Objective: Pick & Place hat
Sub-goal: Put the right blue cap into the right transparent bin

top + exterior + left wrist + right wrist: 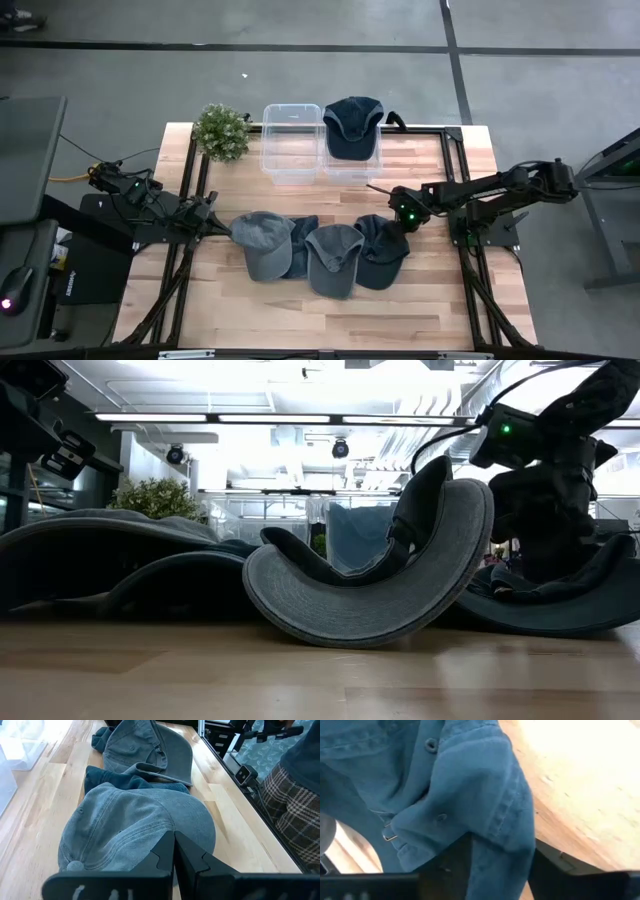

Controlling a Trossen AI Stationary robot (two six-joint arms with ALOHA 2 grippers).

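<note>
Overhead first: one dark navy hat [352, 127] already sits in the right half of the clear bin [292, 160], so I judge one placement done. Four more lie in a row on the table [300, 310]: a grey hat [264, 244], a dark blue one tucked between, a second grey hat [333, 259], and the dark blue hat [381, 250] at the right end, where my right gripper [403, 222] is down on its rim. My left gripper [217, 224] waits just beside the first grey hat, at the table's left edge.

Table-level view: an upturned grey brim fills the middle, my right arm behind it.

Left wrist view: my fingers are pressed together, holding nothing.

Right wrist view: my fingers [447, 862] are closing on a fold of the blue fabric.

Left to do, I reckon: lift this one, carry it to the bin, then both greys and the other dark blue hat. No readable writing or labels anywhere.
</note>
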